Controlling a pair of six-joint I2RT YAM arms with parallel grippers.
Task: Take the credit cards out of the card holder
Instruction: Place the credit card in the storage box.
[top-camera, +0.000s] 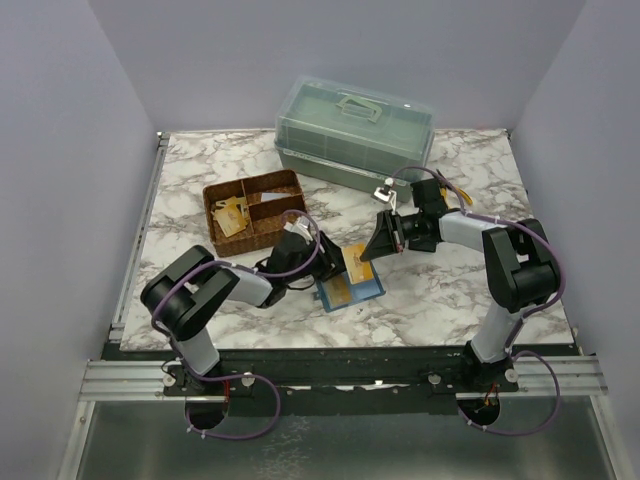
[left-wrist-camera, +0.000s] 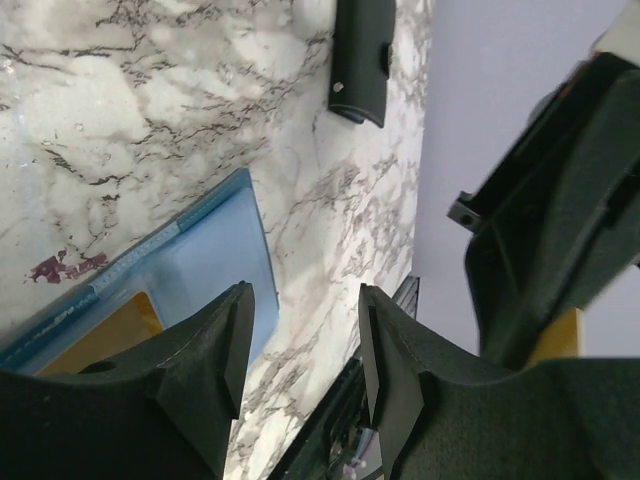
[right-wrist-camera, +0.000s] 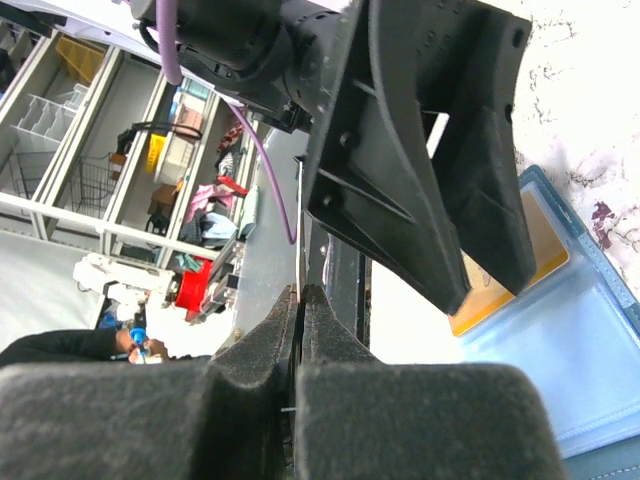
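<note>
The teal-blue card holder (top-camera: 366, 289) lies open on the marble table between the two arms; the left wrist view shows it as a pale blue pocket (left-wrist-camera: 205, 265). One tan-orange credit card (top-camera: 340, 293) sits in its pocket (right-wrist-camera: 512, 268). My right gripper (top-camera: 368, 254) is shut on another credit card (top-camera: 354, 263), held flat just above the holder and seen edge-on as a thin line (right-wrist-camera: 300, 215) between the jaws (right-wrist-camera: 301, 295). My left gripper (top-camera: 322, 270) hangs open over the holder's back-left part. Nothing is between its fingers (left-wrist-camera: 305, 330).
A brown wicker basket (top-camera: 268, 190) with dividers stands back left and holds tan cards (top-camera: 232, 212). A green lidded plastic box (top-camera: 355, 130) stands at the back. A black flat object (left-wrist-camera: 360, 55) lies on the marble near the right arm.
</note>
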